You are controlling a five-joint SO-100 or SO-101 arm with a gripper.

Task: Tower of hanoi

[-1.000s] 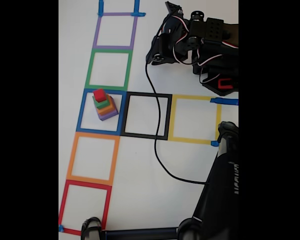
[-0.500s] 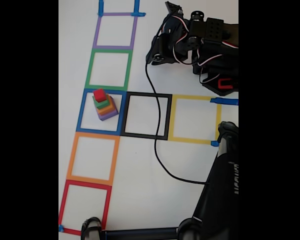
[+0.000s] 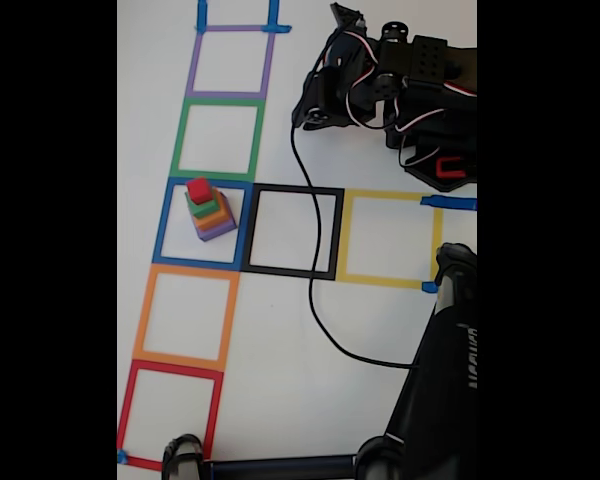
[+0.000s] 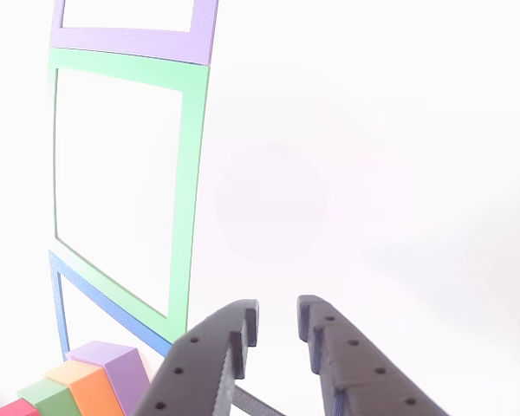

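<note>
White table with tape squares | cube tower sits inside blue square; looks light, hard, smooth | grab red cube by its sides | gripper jaws a little apart, holding nothing

In the other view, the red cube at seven o'clock is clipped by the bottom edge; the purple tape square runs off the top.

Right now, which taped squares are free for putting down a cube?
Free: the black square beside the stack, the green square, and the orange square. Occupied: the blue square, holding the cube stack. The cable crosses the black square's top and bottom edges.
</note>
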